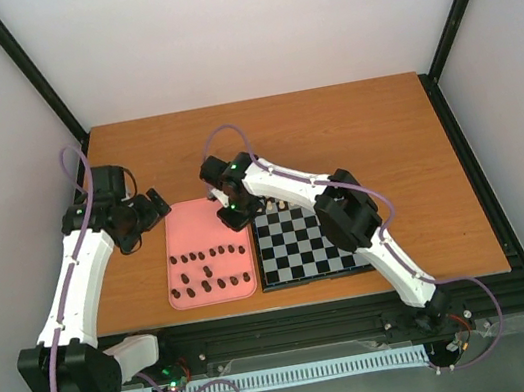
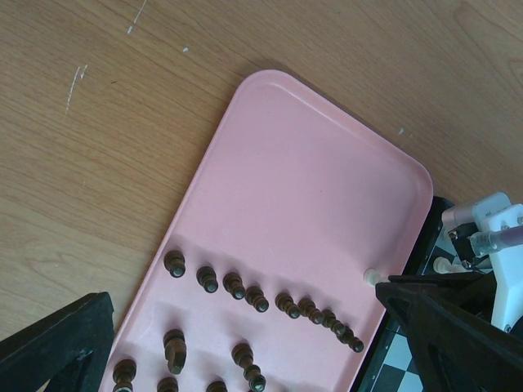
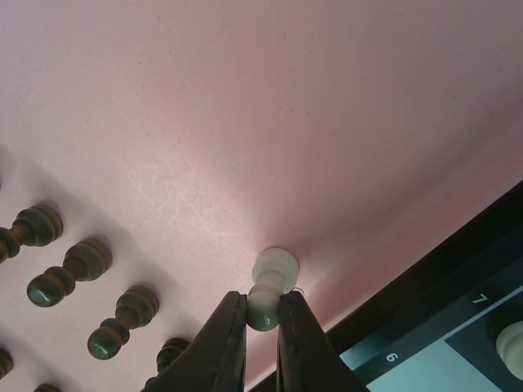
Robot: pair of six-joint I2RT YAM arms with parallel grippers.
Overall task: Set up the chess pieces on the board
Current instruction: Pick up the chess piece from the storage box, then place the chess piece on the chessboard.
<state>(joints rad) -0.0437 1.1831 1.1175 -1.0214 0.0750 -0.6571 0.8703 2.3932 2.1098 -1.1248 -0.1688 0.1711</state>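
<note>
The right arm (image 1: pixel 346 212) reaches across the board (image 1: pixel 306 244) to the pink tray (image 1: pixel 202 229). The right jaws pinch a cream pawn (image 3: pixel 270 287) by its head, with the two dark fingers (image 3: pixel 219 343) pressed against either side of it. The pawn's round base points away from the fingers, over the tray's edge nearest the board. I cannot tell whether it rests on the pink surface or hangs just above it. The dark brown pieces (image 2: pixel 245 296) lie in loose rows on the near half of the tray, apart from the pawn. On the board, cream pieces (image 1: pixel 280 209) stand along the far row, just beside the right wrist. The left arm (image 1: pixel 83 273) hovers over the bare counter (image 1: pixel 362 128) just left of the tray's far corner. The left jaws are spread wide with nothing between them, looking down on the tray
</note>
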